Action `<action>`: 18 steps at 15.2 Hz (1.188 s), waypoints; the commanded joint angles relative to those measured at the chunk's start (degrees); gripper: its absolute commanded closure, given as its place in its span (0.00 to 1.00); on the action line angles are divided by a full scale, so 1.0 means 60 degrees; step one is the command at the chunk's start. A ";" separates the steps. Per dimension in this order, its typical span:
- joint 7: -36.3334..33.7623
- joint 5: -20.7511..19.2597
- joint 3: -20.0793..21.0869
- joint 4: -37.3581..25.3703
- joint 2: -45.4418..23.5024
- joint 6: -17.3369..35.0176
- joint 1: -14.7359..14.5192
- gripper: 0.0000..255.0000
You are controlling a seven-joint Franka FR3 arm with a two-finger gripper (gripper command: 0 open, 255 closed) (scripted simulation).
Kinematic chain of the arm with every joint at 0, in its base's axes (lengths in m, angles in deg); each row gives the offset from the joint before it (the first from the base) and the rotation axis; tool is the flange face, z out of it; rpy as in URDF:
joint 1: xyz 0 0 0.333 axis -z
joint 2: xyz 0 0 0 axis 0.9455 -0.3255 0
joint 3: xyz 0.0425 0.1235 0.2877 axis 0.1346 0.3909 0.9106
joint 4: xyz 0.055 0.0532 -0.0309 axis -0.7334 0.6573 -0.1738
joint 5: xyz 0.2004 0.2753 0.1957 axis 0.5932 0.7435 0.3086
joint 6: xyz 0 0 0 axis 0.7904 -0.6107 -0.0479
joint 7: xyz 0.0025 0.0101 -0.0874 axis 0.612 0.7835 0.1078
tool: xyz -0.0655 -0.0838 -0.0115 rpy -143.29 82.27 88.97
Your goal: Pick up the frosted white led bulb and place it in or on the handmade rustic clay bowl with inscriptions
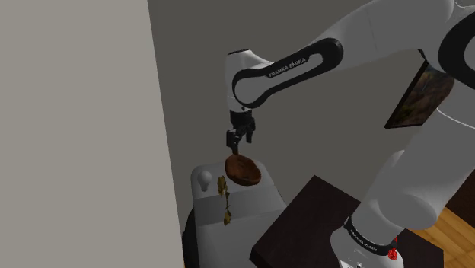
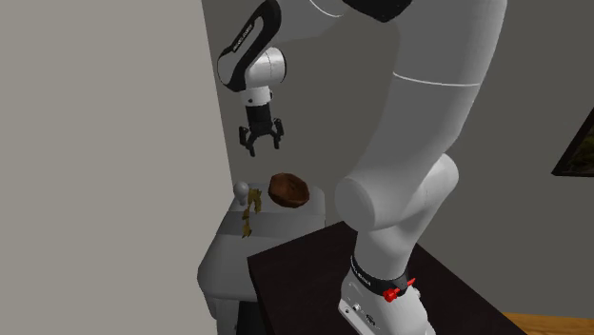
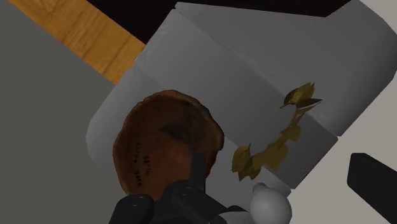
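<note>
Wall: a plain grey wall (image 1: 76, 129) closes off the shoulder view's left, and the pale counter (image 1: 259, 199) is set close against it, so any approach from that side looks cramped
Bulb: the frosted white bulb (image 1: 205, 180) sits on the counter at the wall-side end, seemingly globe up and touching nothing else; nothing grips it, so I take the pick as not yet made
Sprig: a dry yellow-green leafy sprig (image 1: 223, 199) lies flat between bulb and bowl, trailing toward the counter's near edge; it has no part in the task and is probably just clutter to steer past
Bowl: the brown clay bowl (image 1: 243, 170) rests on the counter just beside the sprig, with faint marks on its surface in the wrist view; the bulb is not in it, so it stands ready as the drop-off
End effector: the black end effector (image 2: 260, 145) hangs well above the counter, pointing down, fingers spread wide with nothing between them; that height reads to me as a hover before a descent
Stand: the dark-topped stand (image 1: 304, 221) carries the arm (image 1: 289, 65) at the shoulder view's lower right, next to the counter
Bulb against end effector: the bulb lies below it and off toward the wall; in the shoulder view the fingers hang nearer over the bowl, so I judge a shift wallward and a drop are called for
</note>
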 commanded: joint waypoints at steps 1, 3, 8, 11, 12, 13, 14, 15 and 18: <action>-0.0130 -0.0160 0.0077 -0.0400 -0.0803 0.0335 -0.0056 0.00; -0.0250 -0.0337 0.0124 -0.0894 -0.1580 0.0543 -0.0123 0.00; -0.0521 -0.0795 0.0151 -0.2339 -0.3523 0.0848 -0.0370 0.00; -0.0639 -0.1046 0.0119 -0.3357 -0.4694 0.0885 -0.0565 0.00; -0.0668 -0.1122 0.0104 -0.3724 -0.5087 0.0873 -0.0635 0.00; -0.0692 -0.1194 0.0087 -0.4106 -0.5482 0.0849 -0.0707 0.00; -0.0711 -0.1261 0.0068 -0.4505 -0.5880 0.0813 -0.0783 0.00; -0.0724 -0.1324 0.0048 -0.4921 -0.6282 0.0763 -0.0859 0.00; -0.0740 -0.1442 -0.0004 -0.5712 -0.7111 0.0736 -0.1012 0.00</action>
